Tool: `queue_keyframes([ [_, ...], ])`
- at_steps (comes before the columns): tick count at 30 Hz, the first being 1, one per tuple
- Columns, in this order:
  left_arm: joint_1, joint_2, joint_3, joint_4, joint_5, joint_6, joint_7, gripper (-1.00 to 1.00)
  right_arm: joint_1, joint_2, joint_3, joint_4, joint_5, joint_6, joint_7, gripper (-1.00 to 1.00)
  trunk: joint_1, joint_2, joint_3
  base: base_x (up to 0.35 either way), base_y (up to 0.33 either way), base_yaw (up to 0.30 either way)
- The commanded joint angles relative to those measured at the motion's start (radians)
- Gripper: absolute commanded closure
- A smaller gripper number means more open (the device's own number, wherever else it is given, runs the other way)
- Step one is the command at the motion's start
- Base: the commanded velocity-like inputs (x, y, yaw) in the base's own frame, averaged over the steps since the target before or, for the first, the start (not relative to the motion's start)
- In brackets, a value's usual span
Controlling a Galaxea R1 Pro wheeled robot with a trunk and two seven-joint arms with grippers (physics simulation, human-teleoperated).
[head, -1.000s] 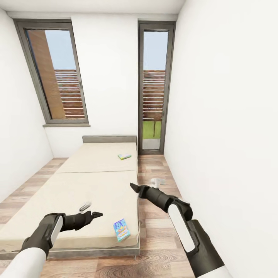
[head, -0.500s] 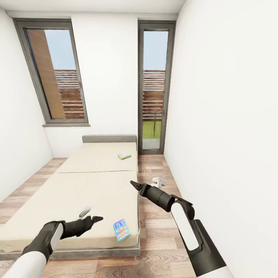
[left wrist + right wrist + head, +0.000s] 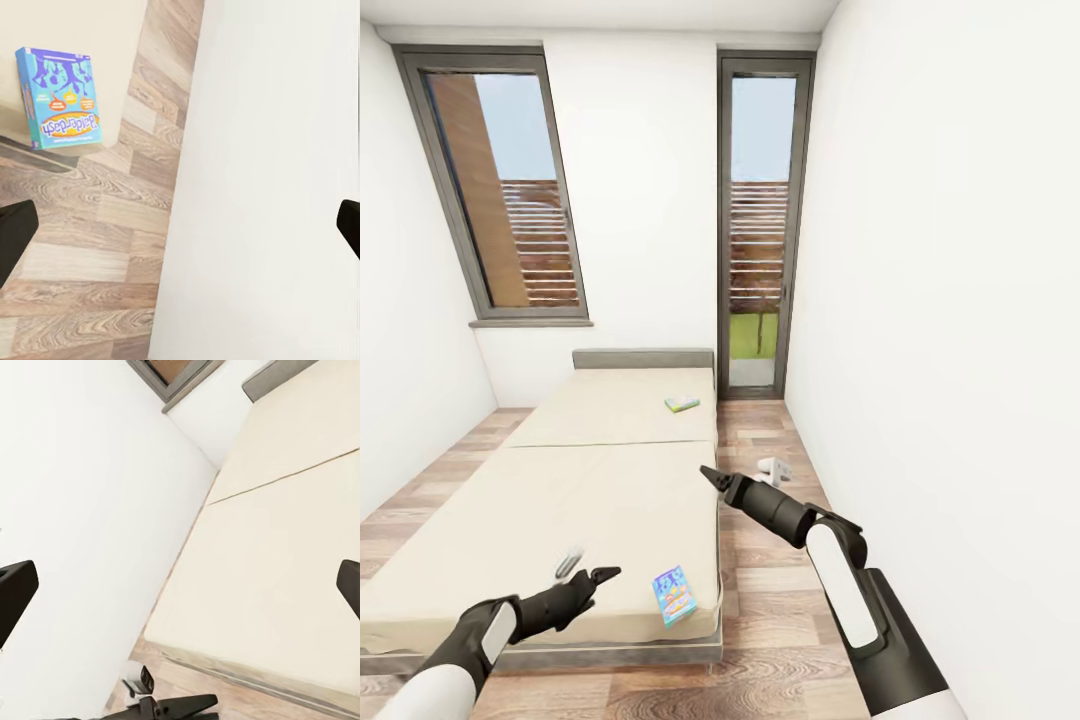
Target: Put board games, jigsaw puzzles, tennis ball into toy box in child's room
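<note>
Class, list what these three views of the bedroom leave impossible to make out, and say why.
- Far board game on the bed, head view: too small to read its print.
- Left pincer, head view: seen end-on, so the gap is unclear; the left wrist view cuts its fingertips at the edges.
- Blue board game, left wrist view: its small print is blurred.

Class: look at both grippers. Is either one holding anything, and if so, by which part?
Nothing is held. The left gripper and right gripper hang open and empty above the bed and the floor to its right, respectively.

walls (image 3: 920, 250): white | floor (image 3: 780, 640): wood planks | windows (image 3: 510, 190): two tall, grey-framed | light: daylight, blue sky
</note>
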Motion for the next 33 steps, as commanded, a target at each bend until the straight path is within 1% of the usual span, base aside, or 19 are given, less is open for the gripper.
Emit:
queue_keyframes([
  [1,-0.001,-0.001,0.011,0.009,0.003,0.004,-0.001,-1.00,-0.001,0.000,-0.002,-0.001,-0.002,0.005,0.002,-1.00,0.004,-0.009,-0.005,0.000,0.000,0.000],
  [2,-0.001,-0.002,0.019,0.029,0.001,-0.007,-0.001,-1.00,0.000,0.000,-0.003,-0.001,-0.004,0.006,0.003,-1.00,0.008,-0.016,-0.008,0.000,0.000,0.000],
  [5,-0.001,-0.004,0.029,0.074,0.001,-0.032,-0.001,-1.00,0.000,0.000,-0.006,-0.001,-0.009,0.007,0.003,-1.00,0.020,-0.037,-0.018,0.000,0.000,0.000],
  [7,-0.001,-0.001,0.033,0.086,0.002,-0.038,-0.003,-1.00,0.000,0.000,-0.010,0.001,-0.010,0.006,0.003,-1.00,0.027,-0.051,-0.024,0.000,0.000,0.000],
  [9,-0.001,0.002,0.035,0.093,0.003,-0.039,-0.008,-1.00,0.000,0.000,-0.024,0.007,-0.011,0.003,0.003,-1.00,0.035,-0.065,-0.030,0.000,0.000,0.000],
  [12,-0.001,0.004,0.037,0.097,0.003,-0.040,-0.012,-1.00,0.005,0.000,-0.037,0.011,-0.012,0.002,0.004,-1.00,0.046,-0.086,-0.040,0.000,0.000,0.000],
  [18,-0.001,0.005,0.038,0.098,0.004,-0.039,-0.017,-1.00,0.034,0.000,-0.064,0.012,-0.012,-0.002,0.014,-1.00,0.069,-0.128,-0.058,0.000,0.000,0.000],
  [20,-0.001,0.009,0.039,0.099,0.005,-0.037,-0.019,-1.00,0.038,0.001,-0.078,0.012,-0.012,-0.004,0.016,-1.00,0.077,-0.142,-0.065,0.000,0.000,0.000],
  [21,-0.001,0.015,0.041,0.099,0.008,-0.035,-0.021,-1.00,0.040,0.002,-0.083,0.012,-0.011,-0.004,0.016,-1.00,0.081,-0.149,-0.068,0.000,0.000,0.000],
  [26,-0.001,0.030,0.042,0.100,0.032,-0.033,-0.026,-1.00,0.041,0.002,-0.089,0.013,-0.012,-0.005,0.015,-1.00,0.100,-0.184,-0.083,0.000,0.000,0.000],
  [30,-0.001,0.031,0.041,0.100,0.038,-0.027,-0.060,-1.00,0.042,0.002,-0.093,0.014,-0.012,-0.005,0.015,-1.00,0.115,-0.212,-0.096,0.000,0.000,0.000],
  [33,-0.001,0.031,0.041,0.100,0.039,-0.025,-0.070,-1.00,0.042,0.002,-0.094,0.014,-0.012,-0.006,0.015,-1.00,0.127,-0.233,-0.105,0.000,0.000,0.000],
])
